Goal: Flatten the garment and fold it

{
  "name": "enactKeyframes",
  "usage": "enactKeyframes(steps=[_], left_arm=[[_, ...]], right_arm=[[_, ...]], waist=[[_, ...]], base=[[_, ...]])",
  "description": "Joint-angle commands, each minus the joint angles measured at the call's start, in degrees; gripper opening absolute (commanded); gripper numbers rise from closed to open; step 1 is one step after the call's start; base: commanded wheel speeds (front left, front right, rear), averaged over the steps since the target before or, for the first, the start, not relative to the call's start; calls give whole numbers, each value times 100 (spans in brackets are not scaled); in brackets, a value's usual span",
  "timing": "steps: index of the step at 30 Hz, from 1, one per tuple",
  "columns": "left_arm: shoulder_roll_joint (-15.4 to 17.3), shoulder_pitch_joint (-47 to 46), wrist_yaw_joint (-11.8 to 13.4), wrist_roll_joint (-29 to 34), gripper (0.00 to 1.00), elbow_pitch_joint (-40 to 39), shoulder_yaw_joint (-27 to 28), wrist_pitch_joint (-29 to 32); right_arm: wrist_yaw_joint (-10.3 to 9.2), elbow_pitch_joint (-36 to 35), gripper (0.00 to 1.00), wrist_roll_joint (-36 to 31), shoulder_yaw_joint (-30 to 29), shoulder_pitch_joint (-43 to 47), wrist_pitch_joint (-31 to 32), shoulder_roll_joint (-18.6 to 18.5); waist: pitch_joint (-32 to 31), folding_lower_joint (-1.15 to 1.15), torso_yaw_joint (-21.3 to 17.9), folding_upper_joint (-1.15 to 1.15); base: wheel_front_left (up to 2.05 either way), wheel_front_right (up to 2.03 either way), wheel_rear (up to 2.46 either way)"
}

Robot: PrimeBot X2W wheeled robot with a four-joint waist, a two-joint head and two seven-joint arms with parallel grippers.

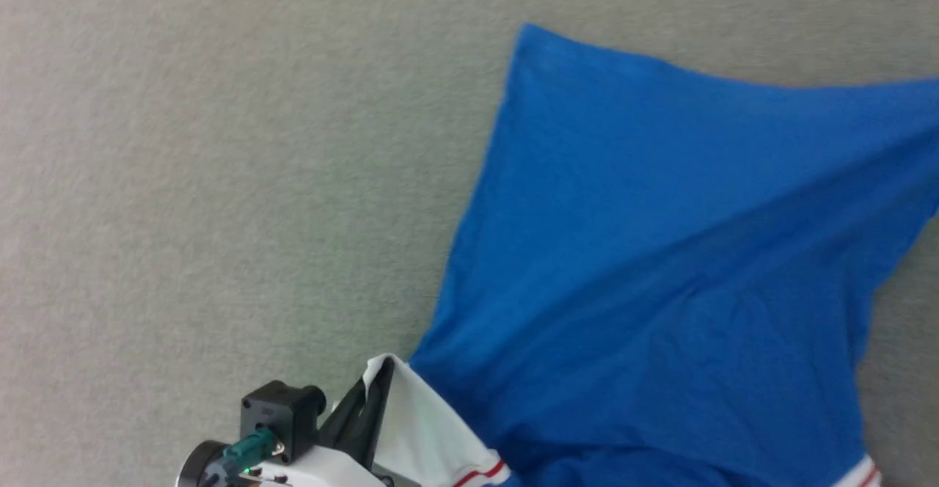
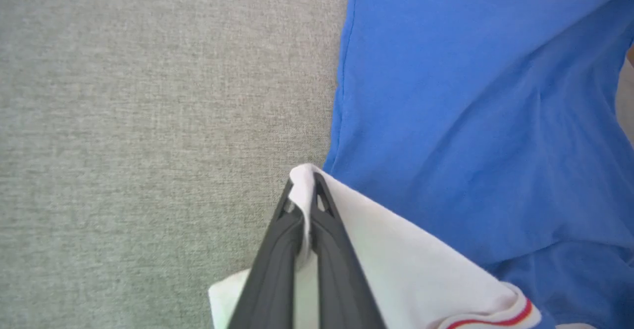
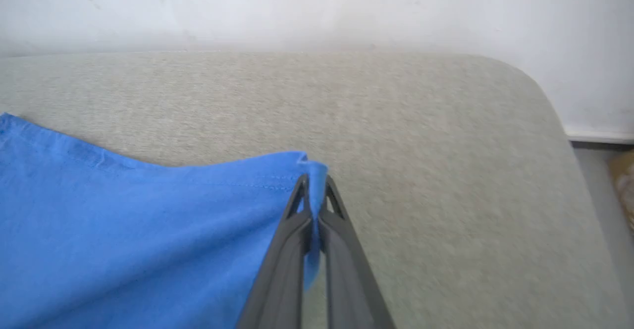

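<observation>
Left wrist view, left hand (image 2: 306, 188) pinching garment (image 2: 470, 96)

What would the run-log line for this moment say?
left gripper: shut on shirt sleeve | right gripper: shut on shirt hem corner | shirt: stretched between both, creased, not folded | underneath: grey fabric surface

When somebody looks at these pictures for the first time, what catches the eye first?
The bright blue garment stands out, stretched across the right part of the grey padded surface. Next come the left gripper, pinching the white sleeve nearest the robot, and the right gripper, shut on a blue hem corner.
</observation>
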Motion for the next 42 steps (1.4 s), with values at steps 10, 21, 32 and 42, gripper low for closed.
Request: enactKeyframes(steps=[10, 21, 32, 42], left_arm=[[164, 216, 55, -146, 0, -30, 153, 12], [259, 698, 231, -350, 0, -38, 469, -172], [278, 692, 172, -416, 0, -96, 459, -226], [31, 125, 52, -173, 0, 5, 80, -288]], right_arm=[[-13, -1380, 0, 328, -1758, 2982, 462, 795], [-13, -1073, 100, -502, -2025, 4339, -425, 2313], [-13, -2278, 100, -344, -1210, 3236, -459, 1290], [-13, -2173, 100, -670, -21, 1553, 440, 394]], waist=[[-678, 1, -1001, -1], [-1038, 1, -1183, -1], [-1008, 1, -1057, -1], [-366, 1, -526, -1]], base=[[0, 0, 0], [0, 0, 0], [0, 0, 0], [0, 0, 0]])
